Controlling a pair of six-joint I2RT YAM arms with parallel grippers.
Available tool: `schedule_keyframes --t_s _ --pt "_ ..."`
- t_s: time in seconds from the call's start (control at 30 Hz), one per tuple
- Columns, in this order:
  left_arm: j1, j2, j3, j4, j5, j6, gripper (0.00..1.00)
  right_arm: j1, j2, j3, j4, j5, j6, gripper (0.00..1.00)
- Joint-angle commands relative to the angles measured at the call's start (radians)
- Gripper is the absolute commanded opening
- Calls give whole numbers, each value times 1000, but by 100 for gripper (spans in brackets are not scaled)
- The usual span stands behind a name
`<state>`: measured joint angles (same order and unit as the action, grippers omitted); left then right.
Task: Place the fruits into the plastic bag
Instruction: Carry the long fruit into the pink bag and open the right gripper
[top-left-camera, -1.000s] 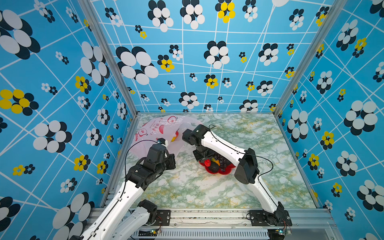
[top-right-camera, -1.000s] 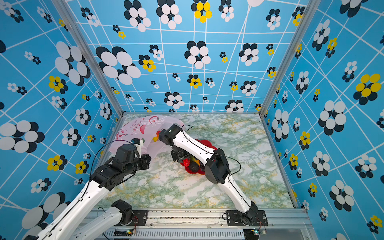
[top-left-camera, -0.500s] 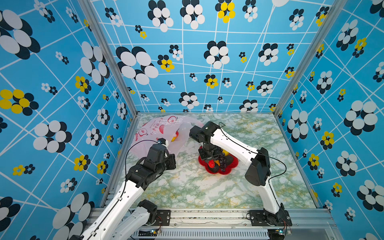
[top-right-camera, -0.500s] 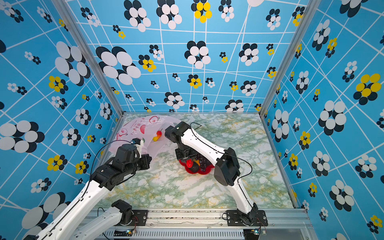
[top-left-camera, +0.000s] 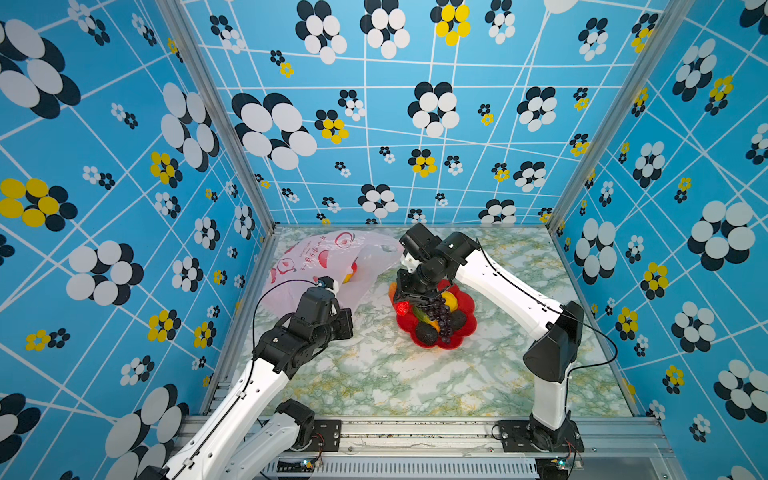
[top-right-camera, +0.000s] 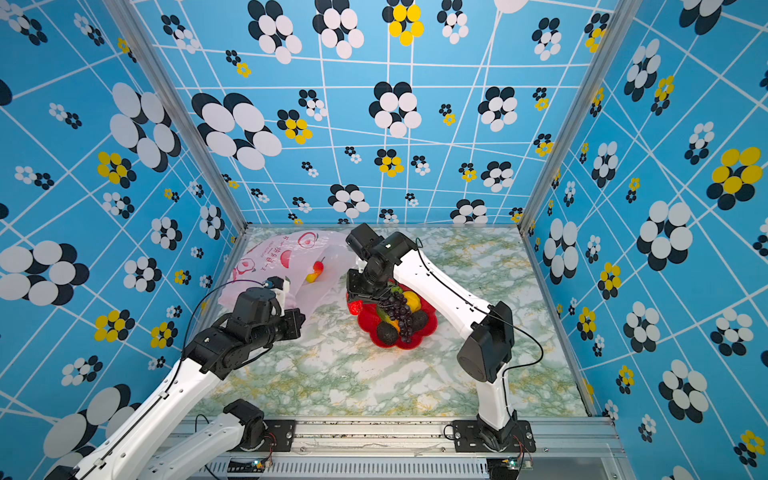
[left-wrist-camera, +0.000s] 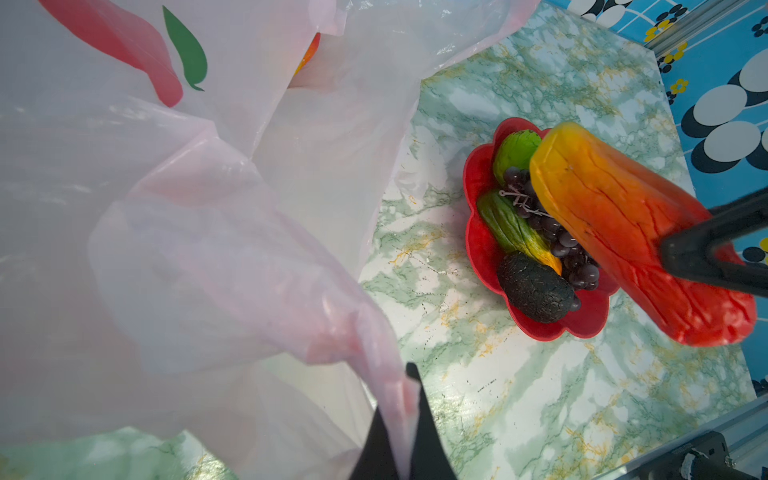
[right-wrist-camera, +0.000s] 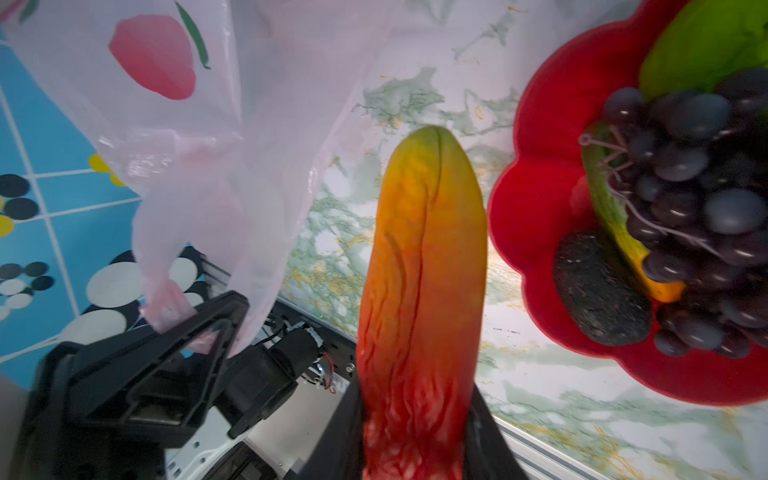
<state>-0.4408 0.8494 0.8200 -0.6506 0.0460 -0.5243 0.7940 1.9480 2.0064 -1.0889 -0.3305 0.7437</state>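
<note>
The pale pink plastic bag (top-left-camera: 328, 257) (top-right-camera: 286, 257) lies at the back left, and a red-yellow fruit (top-right-camera: 316, 270) shows through it. My left gripper (top-left-camera: 329, 285) (left-wrist-camera: 405, 415) is shut on the bag's edge and holds it up. My right gripper (top-left-camera: 405, 301) (right-wrist-camera: 415, 407) is shut on the long red-yellow mango (right-wrist-camera: 419, 257) (left-wrist-camera: 623, 224), between the bag and the dish's left rim. The dark purple grapes (top-left-camera: 442, 316), an avocado (top-left-camera: 426, 334), a yellow fruit (top-left-camera: 449, 299), a green-yellow-orange oblong (left-wrist-camera: 511, 228) and a green kiwi (left-wrist-camera: 515, 149) lie in the dish.
A red flower-shaped dish (top-left-camera: 465, 332) (top-right-camera: 428, 328) stands mid-table on the green marbled top, right of the bag. Blue flowered walls close in the left, back and right sides. A metal rail (top-left-camera: 415, 428) with both arm bases runs along the front.
The right arm's elbow has swung out to the right, uncovering more of the dish; its gripper has risen and turned by the dish's left rim. The left arm and the bag have not moved.
</note>
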Motion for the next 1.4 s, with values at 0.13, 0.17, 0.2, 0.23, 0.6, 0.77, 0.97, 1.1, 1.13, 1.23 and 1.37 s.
schedule_keyframes --t_s 0.13,0.17,0.2,0.23,0.6,0.77,0.97,1.1,1.13,1.23,1.37 --pt "-6 2 23 0 16 0 0 -4 112 54 312 -188 152 16" --pt "-6 3 22 0 15 -1 0 -4 144 89 310 -188 155 16" --pt "-6 4 25 -1 14 1 0 -4 178 124 307 -188 154 16" --pt "-7 5 27 -1 14 2 0 -4 206 153 308 -190 158 16" --pt "-9 18 52 -5 -1 22 0 -4 465 363 423 -294 289 13" --pt "-8 34 47 20 25 16 0 -4 525 375 520 -338 366 13" --pt "-10 49 38 46 52 9 0 -3 577 378 641 -342 459 14" --pt "-15 53 36 52 58 7 0 -3 616 376 740 -334 544 16" --pt "-16 53 36 52 57 7 0 -3 624 377 764 -331 562 17" --pt "-19 53 32 52 59 7 0 -1 649 389 836 -329 618 27" --pt "-25 48 30 46 58 7 0 0 649 415 822 -330 602 43"
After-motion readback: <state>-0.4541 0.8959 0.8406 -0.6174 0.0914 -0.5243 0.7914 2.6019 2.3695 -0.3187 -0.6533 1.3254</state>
